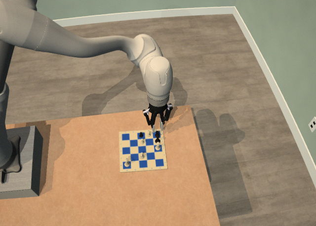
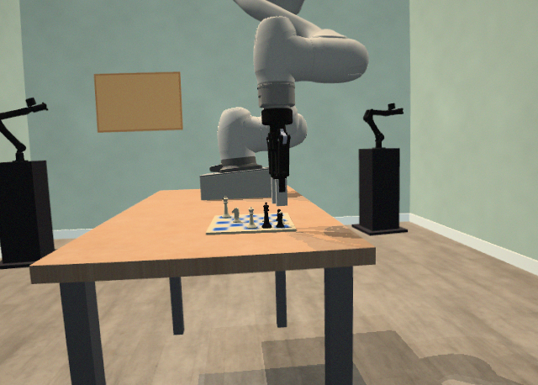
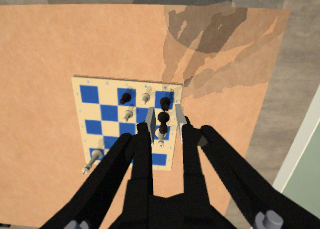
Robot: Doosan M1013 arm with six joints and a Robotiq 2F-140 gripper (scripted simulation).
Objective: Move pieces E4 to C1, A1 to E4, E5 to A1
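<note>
The small blue-and-cream chessboard (image 1: 124, 169) (image 2: 213, 230) (image 3: 76, 101) lies on the wooden table. Two black pieces stand one behind the other at the board's far right corner, the corner one (image 1: 157, 133) (image 3: 165, 103) and its neighbour (image 1: 157, 141) (image 3: 163, 118), with a white piece (image 1: 158, 147) (image 3: 161, 135) after them. A white piece (image 1: 126, 163) (image 3: 95, 156) stands in the opposite near-left corner. My gripper (image 1: 157, 128) (image 2: 278, 199) (image 3: 165, 113) hangs a little above the two black pieces. Its fingers stand narrowly apart with nothing between them. I cannot read the edge letters.
More pieces stand on the board: a black one (image 1: 140, 134), and white ones in the back row (image 1: 148, 133), the second row (image 1: 142, 141) and the fourth row (image 1: 141, 156). The table edge (image 1: 193, 131) lies close to the right of the board. The robot's base block (image 1: 22, 165) sits at the table's left.
</note>
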